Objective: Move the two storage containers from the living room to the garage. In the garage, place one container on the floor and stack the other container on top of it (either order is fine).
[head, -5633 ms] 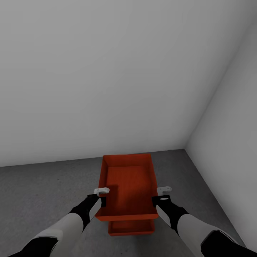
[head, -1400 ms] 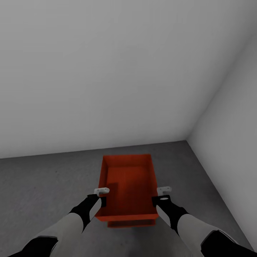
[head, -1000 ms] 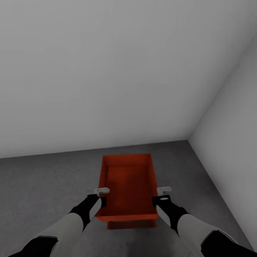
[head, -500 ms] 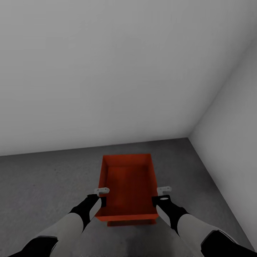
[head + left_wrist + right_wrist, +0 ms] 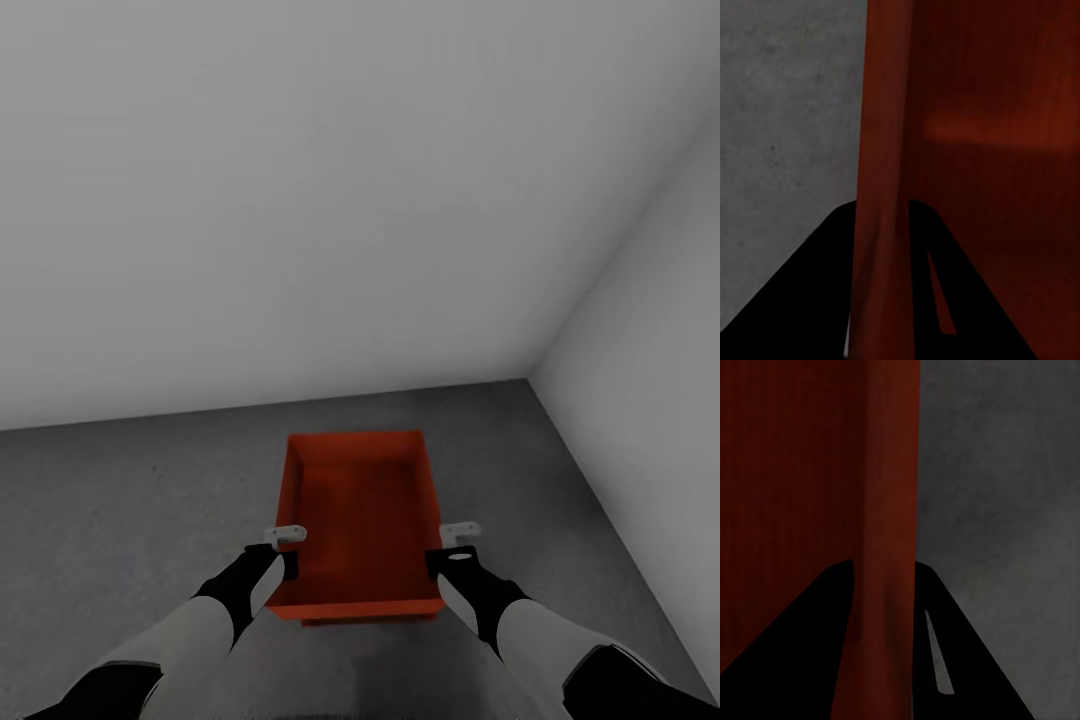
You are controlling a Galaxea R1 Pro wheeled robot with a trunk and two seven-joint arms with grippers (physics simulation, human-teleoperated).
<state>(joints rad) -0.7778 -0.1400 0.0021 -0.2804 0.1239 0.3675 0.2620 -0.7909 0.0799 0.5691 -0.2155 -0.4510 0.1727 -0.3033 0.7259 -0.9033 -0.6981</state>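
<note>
From where I stand this is the garage corner: two pale grey walls [image 5: 300, 200] meet at the right, and the dark grey floor [image 5: 120, 500] runs up to them. Over that floor, close to the corner, the robot carries one orange-red container [image 5: 358, 500] between its arms, long axis pointing away from the robot toward the back wall, open side up. Just under its near edge a thin strip of the same orange-red peeks out, which I take to be the second container [image 5: 365, 620] lying on the floor, almost wholly covered by the carried one and lined up the same way. So the relation that matters is vertical: the lower box sits directly beneath the held one, a touch nearer the robot, and the coming move looks like a straight lowering with perhaps a small pull back. Neither arm is nearer; they hold it evenly, one on each long wall. The left pincer [image 5: 283, 548] is clamped on the left wall, which in the left wrist view runs up between its dark fingers [image 5: 810, 300]. The right pincer [image 5: 452, 545] pinches the right wall likewise, the wall passing between its fingers [image 5: 795, 645] in the right wrist view.
</note>
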